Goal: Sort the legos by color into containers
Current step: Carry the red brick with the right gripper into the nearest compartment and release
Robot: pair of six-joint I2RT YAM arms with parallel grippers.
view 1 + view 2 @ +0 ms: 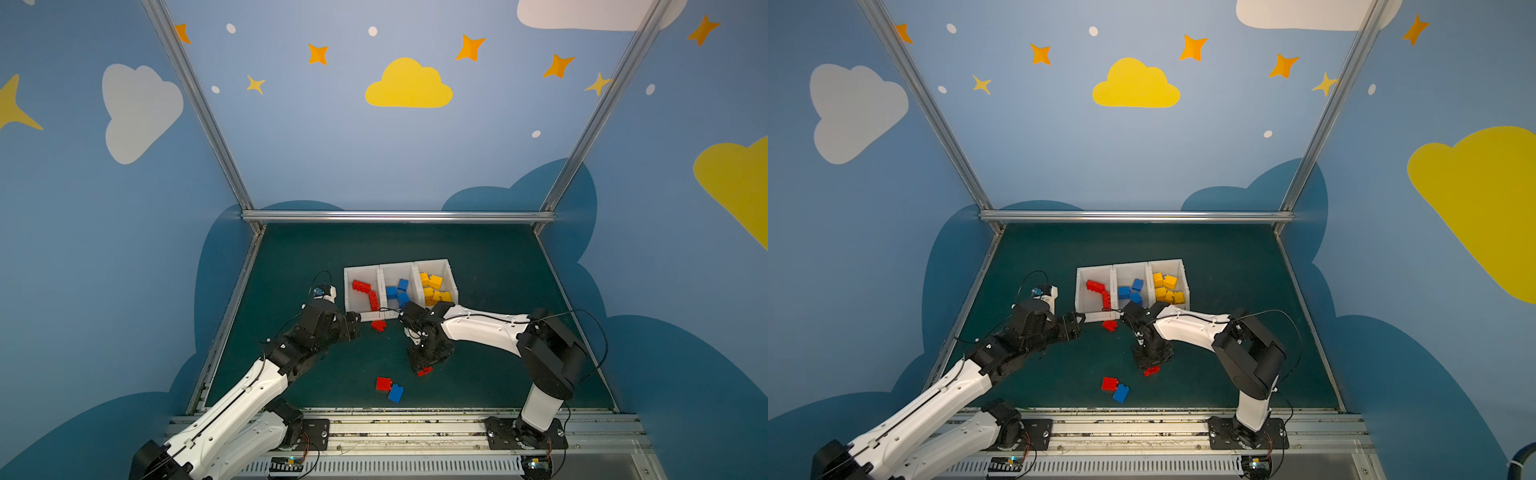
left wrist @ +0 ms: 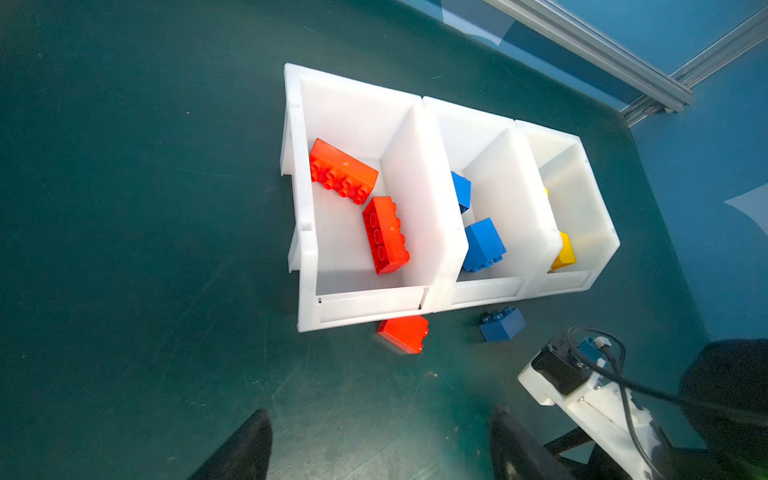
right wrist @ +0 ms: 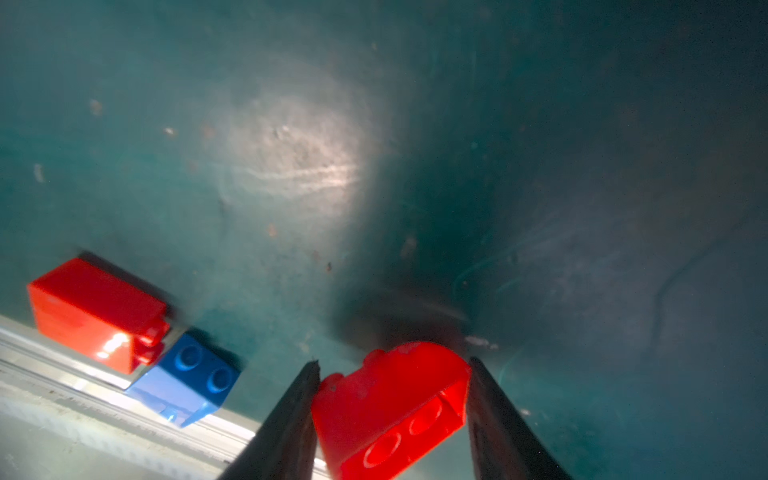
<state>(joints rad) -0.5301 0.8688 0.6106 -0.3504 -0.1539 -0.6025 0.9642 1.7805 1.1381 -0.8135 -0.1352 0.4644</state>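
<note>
Three white bins stand in a row in both top views: the red bin (image 1: pixel 346 291) with red legos (image 1: pixel 368 293), the blue bin (image 1: pixel 397 270) with blue legos (image 1: pixel 398 292), the yellow bin (image 1: pixel 451 280) with yellow legos (image 1: pixel 434 288). My right gripper (image 3: pixel 392 365) points down at the mat, shut on a tilted red lego (image 3: pixel 386 411), both fingers touching its sides. My left gripper (image 2: pixel 380 419) hangs open and empty near the red bin's front. Loose on the mat lie a red lego (image 2: pixel 404 332), a blue lego (image 2: pixel 502 324), and a touching red (image 1: pixel 384 383) and blue (image 1: pixel 395 392) pair.
The green mat (image 1: pixel 332 257) is ringed by an aluminium rail (image 1: pixel 395 216) at the back and the arm bases at the front. The right arm (image 1: pixel 482 328) reaches across in front of the bins and hides the loose blue lego from both top views.
</note>
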